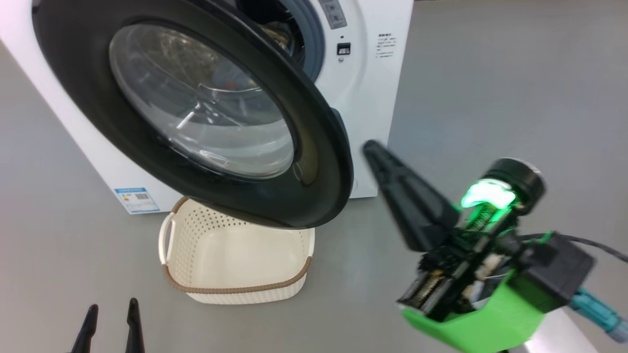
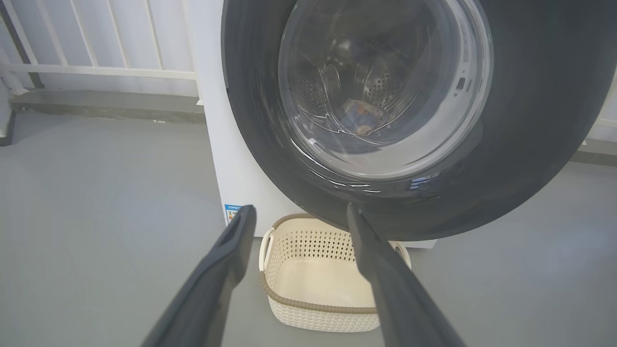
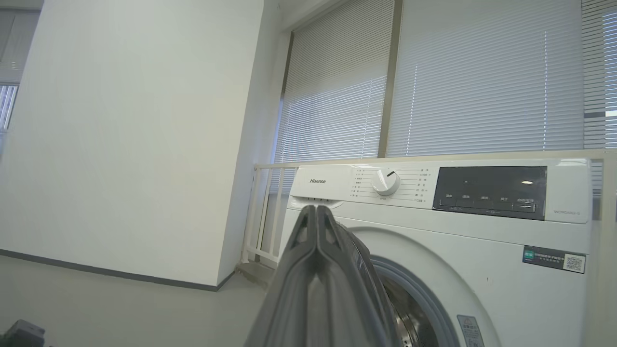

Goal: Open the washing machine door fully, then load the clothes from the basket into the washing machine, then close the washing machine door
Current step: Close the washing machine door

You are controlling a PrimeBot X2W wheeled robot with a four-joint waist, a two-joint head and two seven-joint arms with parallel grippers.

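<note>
The washing machine (image 1: 373,98) is white, and its door (image 1: 321,142), black-rimmed with a clear glass bowl, hangs swung out at an angle over the basket (image 1: 196,230). The cream basket (image 2: 318,284) holds nothing. Through the door (image 2: 530,120) glass, blue and orange clothes (image 2: 359,118) lie in the steel drum. My right gripper (image 1: 374,148) is shut on nothing, its tip just right of the door's outer edge. In the right wrist view the shut right gripper (image 3: 315,208) points at the washing machine (image 3: 482,246) top. My left gripper (image 1: 110,314) stands open and low, and in its own view the left gripper (image 2: 300,209) faces the basket.
A blue label sticker (image 1: 137,199) sits low on the machine's front. Behind the machine are a white railing (image 2: 96,72) and window blinds (image 3: 482,82). The dial (image 3: 385,181) and dark control panel (image 3: 489,190) top the machine. Grey floor (image 1: 515,88) spreads to the right.
</note>
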